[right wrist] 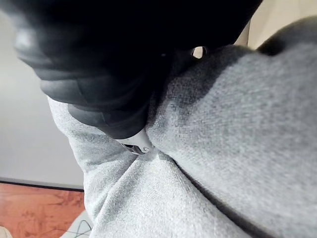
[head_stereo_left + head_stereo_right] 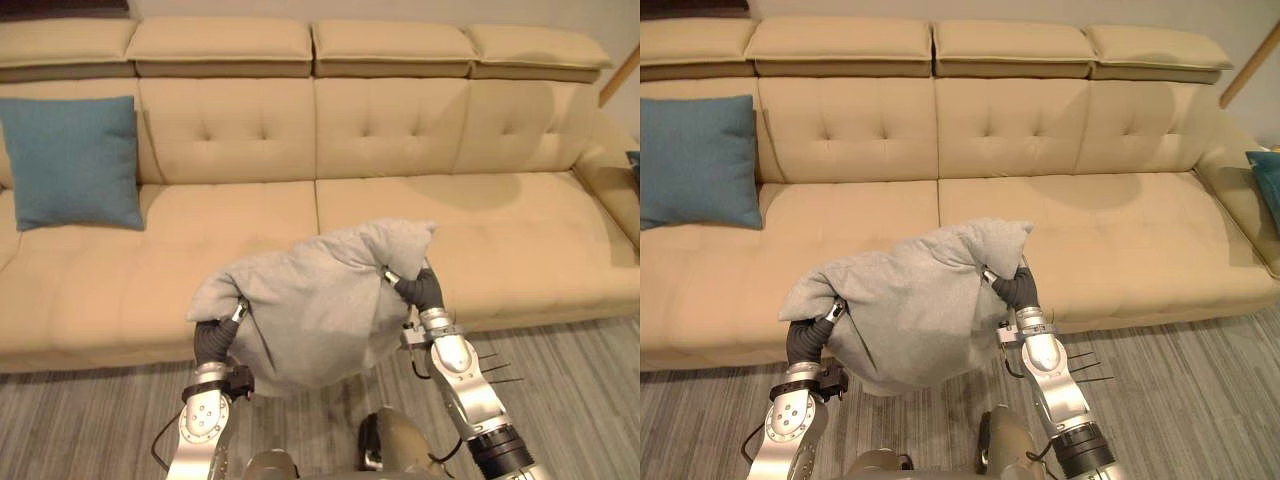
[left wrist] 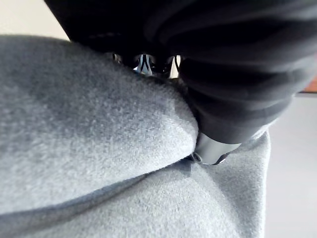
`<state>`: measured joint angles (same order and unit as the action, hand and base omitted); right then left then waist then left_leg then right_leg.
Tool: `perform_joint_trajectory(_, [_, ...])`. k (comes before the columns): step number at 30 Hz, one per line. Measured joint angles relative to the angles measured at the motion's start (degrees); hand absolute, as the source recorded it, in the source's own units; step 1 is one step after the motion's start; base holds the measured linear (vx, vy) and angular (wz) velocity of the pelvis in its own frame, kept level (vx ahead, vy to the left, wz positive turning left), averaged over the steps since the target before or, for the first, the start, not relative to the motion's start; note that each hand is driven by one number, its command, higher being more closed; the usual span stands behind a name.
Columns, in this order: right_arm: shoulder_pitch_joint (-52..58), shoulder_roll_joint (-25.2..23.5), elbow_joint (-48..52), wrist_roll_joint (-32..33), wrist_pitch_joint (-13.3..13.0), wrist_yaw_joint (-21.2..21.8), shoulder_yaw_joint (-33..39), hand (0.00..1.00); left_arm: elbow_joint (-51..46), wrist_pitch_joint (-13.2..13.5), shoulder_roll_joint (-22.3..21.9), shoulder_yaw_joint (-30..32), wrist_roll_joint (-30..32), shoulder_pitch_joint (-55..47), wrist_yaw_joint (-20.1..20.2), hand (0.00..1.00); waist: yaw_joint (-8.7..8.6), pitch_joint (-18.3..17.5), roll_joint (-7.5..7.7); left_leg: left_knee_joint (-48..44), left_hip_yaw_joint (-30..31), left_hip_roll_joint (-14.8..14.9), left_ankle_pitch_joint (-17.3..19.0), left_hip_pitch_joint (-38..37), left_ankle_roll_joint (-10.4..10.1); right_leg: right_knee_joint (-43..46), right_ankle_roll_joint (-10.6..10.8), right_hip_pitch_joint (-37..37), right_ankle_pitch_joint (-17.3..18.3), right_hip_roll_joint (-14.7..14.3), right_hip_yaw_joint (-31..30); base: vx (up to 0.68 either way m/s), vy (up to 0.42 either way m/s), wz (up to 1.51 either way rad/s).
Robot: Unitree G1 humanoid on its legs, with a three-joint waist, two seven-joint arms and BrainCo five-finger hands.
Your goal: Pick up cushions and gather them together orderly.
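Left hand (image 2: 214,338) and right hand (image 2: 421,289) clutch a bunched grey cushion (image 2: 312,305).

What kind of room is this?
Likely a living room: a long beige sofa with a blue cushion, grey carpet, and a grey cushion gripped by the left hand and right hand.

- Grey cushion (image 2: 310,310): plain mid grey, fuzzy nap, no print; darker grey inside the folds.
- Blue cushion (image 2: 72,160): solid teal-blue, unpatterned.
- Cushion corner (image 2: 1268,185) at the sofa's far right end: same teal-blue, plain.
- Sofa (image 2: 400,130): tan-beige all over; back panels button-tufted in a regular grid, seat plain.
- Floor (image 2: 580,370): grey, fine lighter and darker stripes.
- Left robot hand (image 2: 215,338), right robot hand (image 2: 421,289): near-black ribbed covers; silver-grey metal on the arms below.
- Wall (image 2: 560,12): pale off-white.
- Wooden bar (image 2: 620,75): light brown.
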<state>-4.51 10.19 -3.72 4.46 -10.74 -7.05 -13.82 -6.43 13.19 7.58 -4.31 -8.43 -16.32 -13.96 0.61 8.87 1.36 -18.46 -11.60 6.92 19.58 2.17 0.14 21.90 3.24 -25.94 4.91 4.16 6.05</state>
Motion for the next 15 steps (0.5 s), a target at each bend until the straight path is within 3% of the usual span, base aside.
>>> perform_joint_trajectory(2, [0.17, 0.41, 0.02, -0.04, 0.02, 0.01, 0.06, 1.00, -0.07, -0.09, 0.19, -0.15, 0.20, 0.01, 0.00, 1.00, -0.41, -0.60, 1.11, 0.20, 1.65, -1.19, 1.34, -0.88, -2.30, -11.93, -0.48, 1.34, -3.74, -0.09, -0.75, 0.40, -0.186, 0.54])
perform_joint_trajectory(3, [0.48, 1.05, 0.03, -0.04, 0.06, 0.01, 0.34, 1.00, 0.01, -0.61, -0.40, -0.85, 0.24, 0.07, 0.01, 1.00, -1.18, -0.51, -0.35, -0.69, 3.43, -0.76, 2.69, -1.73, -3.81, -10.69, -2.02, 1.80, -10.48, -0.82, -1.72, 0.50, -0.220, 0.60])
perform_joint_trajectory(4, [0.67, 1.72, 0.03, -0.04, 0.11, 0.00, 0.58, 1.00, 0.02, -0.76, -0.81, -1.37, 0.27, -0.02, 0.05, 1.00, -1.26, -0.65, -1.77, -0.63, 3.82, 0.08, 2.92, -2.25, -4.42, -9.51, -2.15, 1.79, -11.52, -1.48, -1.22, 0.47, -0.146, 0.37])
perform_joint_trajectory(5, [0.76, 2.47, 0.02, -0.06, 0.59, 0.02, 1.15, 1.00, 0.01, -0.87, -2.08, -1.95, 0.69, -0.19, 0.13, 1.00, -0.86, -1.44, -4.26, -1.27, 4.98, 2.30, 2.26, -2.45, -6.00, -7.86, -3.35, 1.80, -9.98, -3.12, -0.40, 0.39, -0.076, 0.05])
perform_joint_trajectory(6, [0.74, 2.54, 0.03, -0.10, 0.76, 0.02, 1.39, 1.00, 0.01, -0.84, -2.83, -1.92, 0.76, 0.17, 0.14, 1.00, -0.58, -1.71, -4.76, -4.30, 6.39, 3.41, 1.24, -1.10, -7.70, -7.52, -4.13, 2.01, -9.18, -4.09, 0.13, 0.49, -0.126, -0.05])
perform_joint_trajectory(7, [0.93, 2.51, 0.07, -0.17, 0.76, 0.03, 2.16, 1.00, 0.51, -0.87, -2.80, -1.97, 0.73, 1.45, 0.31, 1.00, -0.19, -1.66, -4.86, -12.88, 7.79, 4.90, -1.32, 2.62, -9.60, -7.86, -5.19, 3.42, -8.25, -5.14, 0.76, 0.47, -0.158, -0.06])
perform_joint_trajectory(9, [1.60, 2.73, 0.29, -0.15, 0.93, -0.04, 2.92, 1.00, 2.24, -0.88, -2.97, -2.17, 0.71, 2.96, 1.43, 1.00, 0.37, -1.48, -5.07, -28.65, 7.73, 7.60, -7.43, 8.85, -8.45, -11.09, -6.28, 8.37, -7.49, -6.44, 1.26, 0.54, -0.154, -0.04])
perform_joint_trajectory(10, [2.28, 2.59, 1.30, -0.15, 0.95, -0.16, 3.47, 1.00, 3.28, -0.88, -2.70, -2.50, 0.67, 3.12, 1.85, 1.00, 0.37, -1.34, -5.10, -37.53, 5.99, 9.83, -6.56, 12.68, -7.25, -14.08, -6.62, 13.08, -7.25, -7.02, 1.11, 0.42, -0.073, -0.03])
perform_joint_trajectory(13, [2.70, 2.44, 4.86, -0.17, 0.90, -0.32, 4.76, 1.00, 4.40, -0.88, -2.54, -2.86, 0.60, 3.88, 2.99, 1.00, 0.86, -1.32, -5.06, -37.24, 1.92, 10.86, -4.19, 18.35, -3.77, -16.71, -6.63, 17.05, -6.82, -6.40, 0.19, 0.32, 0.013, -0.10])
perform_joint_trajectory(15, [2.30, 2.44, 5.34, -0.37, 0.53, -0.45, 5.41, 1.00, 4.98, -0.92, -2.54, -2.88, 0.62, 4.62, 3.84, 1.00, 1.03, -1.21, -5.15, -30.00, 1.72, 9.94, -4.10, 20.62, -3.62, -17.22, -6.03, 17.79, -6.43, -5.36, 0.02, 0.21, 0.112, -0.18])
